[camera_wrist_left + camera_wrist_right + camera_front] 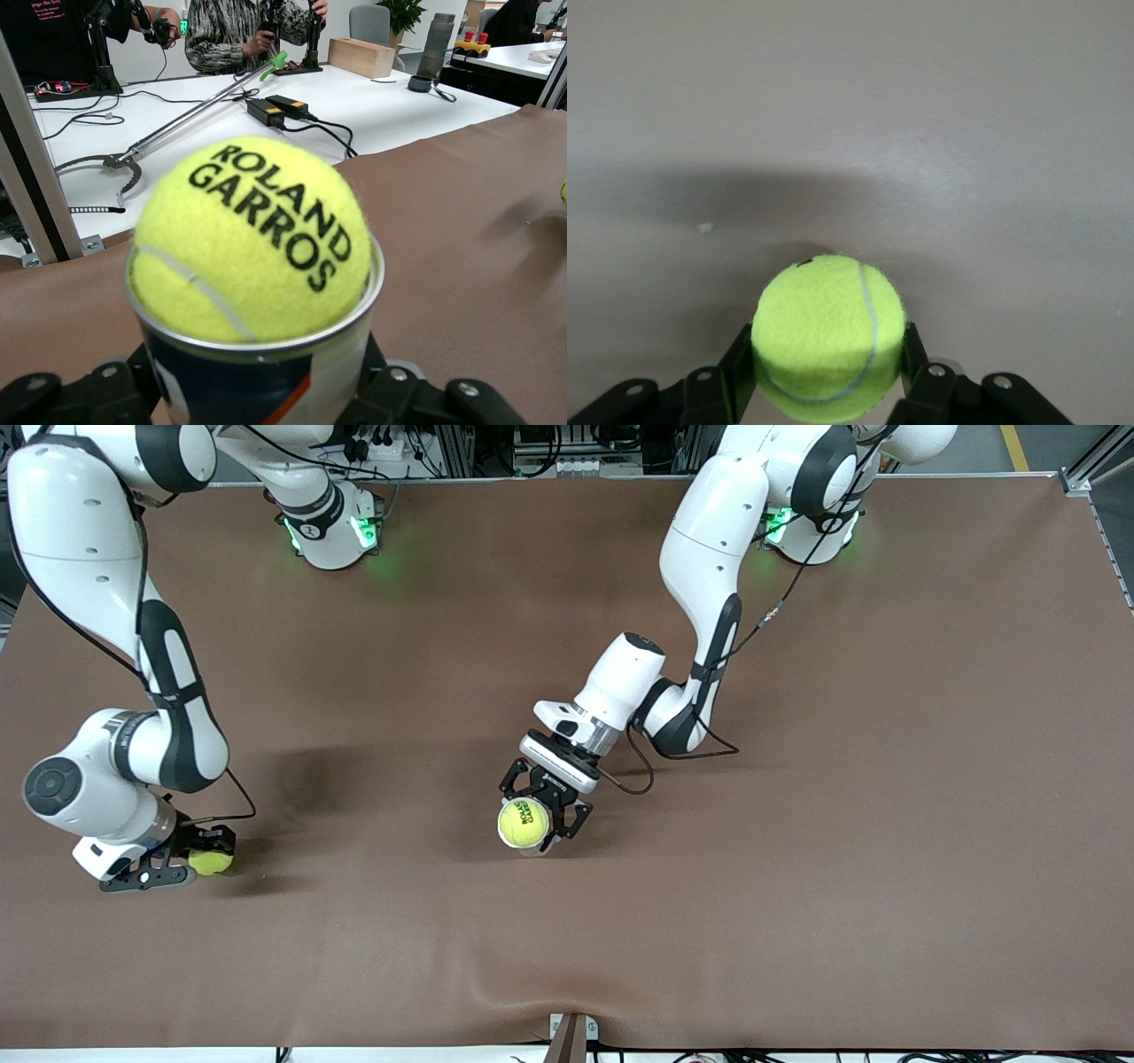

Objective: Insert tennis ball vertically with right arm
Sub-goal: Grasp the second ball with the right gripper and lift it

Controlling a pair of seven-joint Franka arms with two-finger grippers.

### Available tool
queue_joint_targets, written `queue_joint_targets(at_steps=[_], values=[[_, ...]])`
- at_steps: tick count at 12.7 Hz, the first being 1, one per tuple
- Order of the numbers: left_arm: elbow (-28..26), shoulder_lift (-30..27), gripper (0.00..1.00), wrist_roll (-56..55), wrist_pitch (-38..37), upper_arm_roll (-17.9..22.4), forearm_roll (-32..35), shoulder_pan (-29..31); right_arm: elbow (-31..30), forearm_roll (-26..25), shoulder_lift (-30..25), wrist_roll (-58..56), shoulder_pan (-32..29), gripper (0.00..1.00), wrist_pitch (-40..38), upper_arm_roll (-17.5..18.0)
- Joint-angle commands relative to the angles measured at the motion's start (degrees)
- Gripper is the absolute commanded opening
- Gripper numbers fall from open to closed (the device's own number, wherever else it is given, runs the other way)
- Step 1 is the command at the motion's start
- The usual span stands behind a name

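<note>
Tennis ball sat between the right gripper's fingers, jaws closed on it, low at the brown table toward the right arm's end. Left gripper near the table's middle held a can, jaws clamped around its sides. A second ball marked ROLAND GARROS rested in the can's open mouth, upper half showing.
</note>
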Motion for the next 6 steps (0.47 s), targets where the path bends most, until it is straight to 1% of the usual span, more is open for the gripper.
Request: queue_joint_targets(at_steps=[1,4,6], values=[[2.0,1.4,0.84,0.0,1.0,0.6,-1.5,-0.4,1.4,3.1,-6.6,0.4,2.2,0.32,-10.6,0.6],[2.0,1.4,0.85,0.0,1.1,0.6,-1.5,-0.4,5.3,2.8,-11.3,11.0,9.1,0.32,-18.5,-0.4],[2.0,1.4,0.86,0.0,1.0,0.6,-1.5,-0.4,12.0,2.7,-11.8,20.1,15.5,0.31,-26.5,-1.9]])
